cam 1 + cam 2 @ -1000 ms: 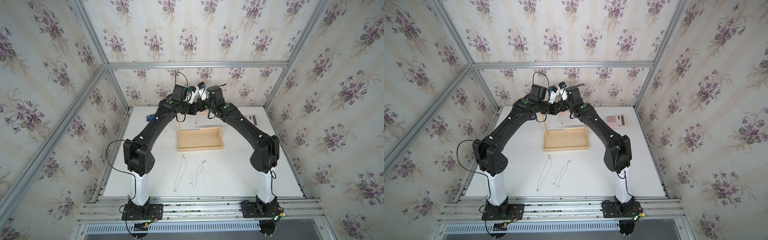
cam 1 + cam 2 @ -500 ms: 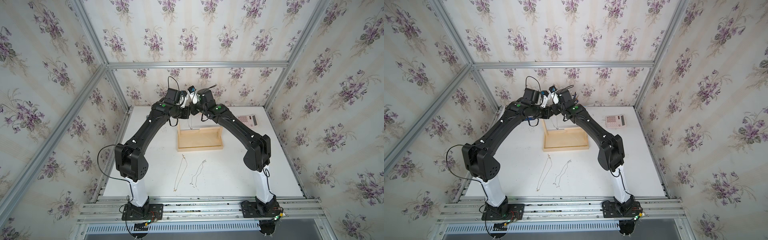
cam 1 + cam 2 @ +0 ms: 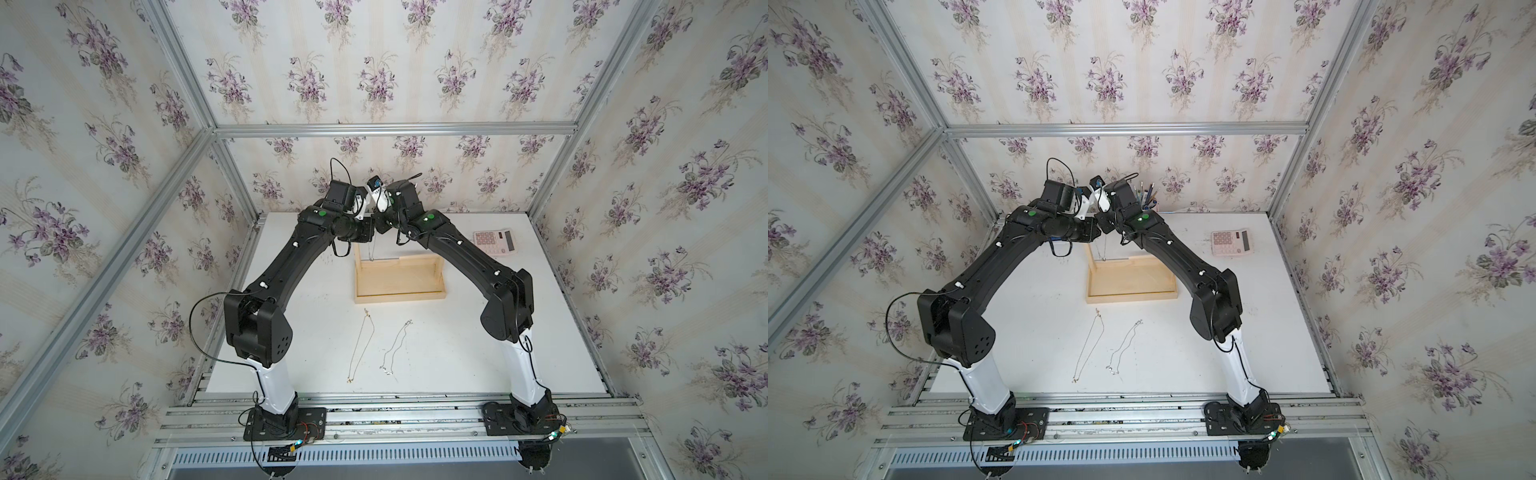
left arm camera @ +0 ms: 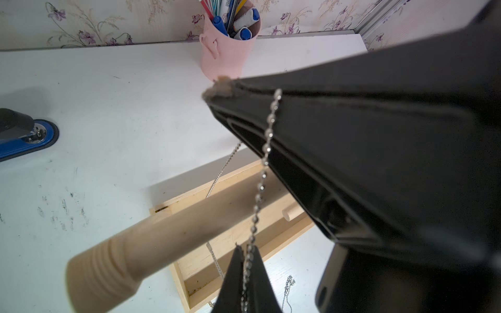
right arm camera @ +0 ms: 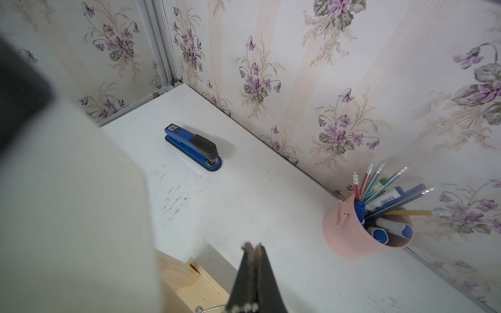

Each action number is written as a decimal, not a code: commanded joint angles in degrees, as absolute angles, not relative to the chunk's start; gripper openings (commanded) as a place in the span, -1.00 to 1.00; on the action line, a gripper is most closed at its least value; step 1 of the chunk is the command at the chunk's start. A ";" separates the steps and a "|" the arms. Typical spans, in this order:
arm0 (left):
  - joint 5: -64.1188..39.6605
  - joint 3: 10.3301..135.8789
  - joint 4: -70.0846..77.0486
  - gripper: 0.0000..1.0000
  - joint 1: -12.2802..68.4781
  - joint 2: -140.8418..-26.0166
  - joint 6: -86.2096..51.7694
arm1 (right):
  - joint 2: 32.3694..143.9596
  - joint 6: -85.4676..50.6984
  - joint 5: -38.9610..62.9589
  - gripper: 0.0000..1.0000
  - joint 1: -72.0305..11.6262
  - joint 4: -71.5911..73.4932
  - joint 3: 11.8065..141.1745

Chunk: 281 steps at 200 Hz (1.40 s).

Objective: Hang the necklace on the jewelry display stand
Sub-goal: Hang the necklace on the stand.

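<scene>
Both left hand (image 4: 245,252) and right hand (image 5: 253,246) grip the necklace (image 4: 267,141), strung between them above the jewelry display stand (image 4: 162,241).

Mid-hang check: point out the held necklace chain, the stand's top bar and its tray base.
held necklace chain (image 4: 269,132): left wrist view, a bead partway along the taut span.
top bar (image 4: 168,235): left wrist view, middle of the wooden dowel.
tray base (image 3: 399,296): a top view, front rim.

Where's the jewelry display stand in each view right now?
Both top views: jewelry display stand near picture centre.
Left wrist: its top bar close up, tray behind.
Right wrist: only a tray corner shows.
Shared landmark: pink pen cup, in both wrist views.
</scene>
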<state>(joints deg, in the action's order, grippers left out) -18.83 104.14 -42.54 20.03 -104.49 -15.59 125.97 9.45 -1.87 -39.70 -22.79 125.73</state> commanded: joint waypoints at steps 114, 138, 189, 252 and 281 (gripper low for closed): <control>-19.82 99.94 -37.56 -0.85 18.85 -102.45 -17.83 | 126.85 14.21 3.34 -0.48 -41.11 -27.88 127.18; -20.02 99.92 -37.09 -0.84 18.63 -102.56 -18.37 | 126.52 14.52 3.20 -0.17 -41.23 -29.18 127.18; -20.23 100.92 -37.31 -0.71 18.46 -103.00 -18.84 | 125.62 15.73 0.42 -0.09 -41.22 -30.25 127.01; -20.84 100.37 -37.98 -0.15 18.38 -102.15 -19.06 | 124.42 16.82 2.31 0.02 -41.26 -30.59 127.38; -20.84 100.70 -37.84 -0.12 18.25 -102.12 -19.63 | 124.76 18.77 3.59 0.18 -41.43 -34.66 128.22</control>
<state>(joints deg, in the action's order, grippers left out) -20.01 100.27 -41.58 18.33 -102.35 -18.83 124.88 16.21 -0.67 -40.82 -29.76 127.81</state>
